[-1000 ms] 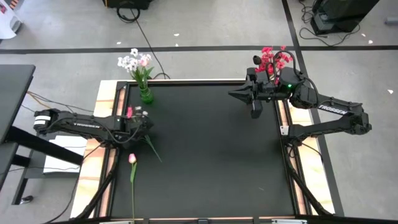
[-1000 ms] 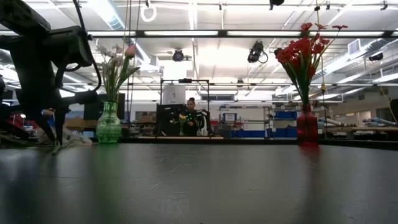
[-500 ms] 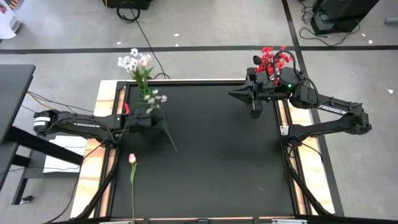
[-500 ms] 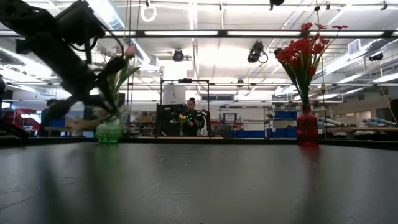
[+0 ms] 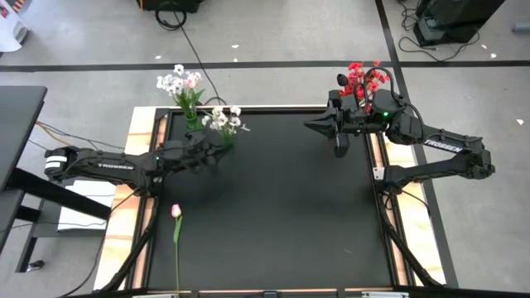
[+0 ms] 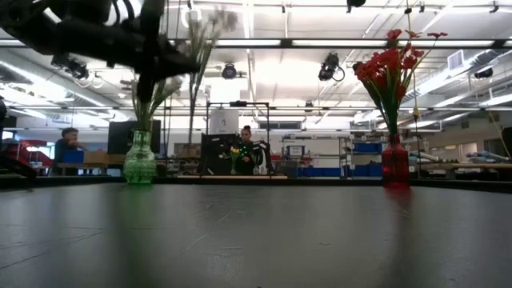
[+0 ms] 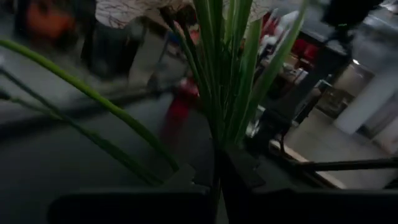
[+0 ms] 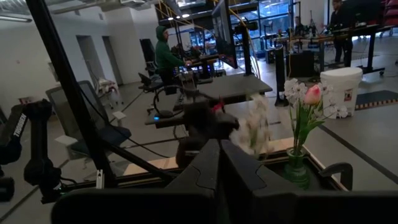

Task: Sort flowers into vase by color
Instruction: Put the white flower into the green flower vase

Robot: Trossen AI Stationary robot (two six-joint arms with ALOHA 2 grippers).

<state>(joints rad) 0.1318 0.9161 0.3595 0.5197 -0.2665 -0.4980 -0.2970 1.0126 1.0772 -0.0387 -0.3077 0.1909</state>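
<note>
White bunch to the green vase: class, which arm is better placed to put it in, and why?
Left. The left gripper is shut on the white bunch, held upright beside the green vase. The right gripper waits across the table by the red vase.

White blooms (image 5: 224, 120), green vase (image 6: 140, 160), red vase (image 6: 394, 164), black table (image 5: 281, 207).

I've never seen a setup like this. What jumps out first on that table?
The left end effector holds a bunch of small white artificial blooms on green stems in the air beside the green glass vase at the table's far left corner. A red glass vase of red blooms stands at the far right corner, by the idle right end effector. One pink bud on a long stem lies at the near left.
</note>
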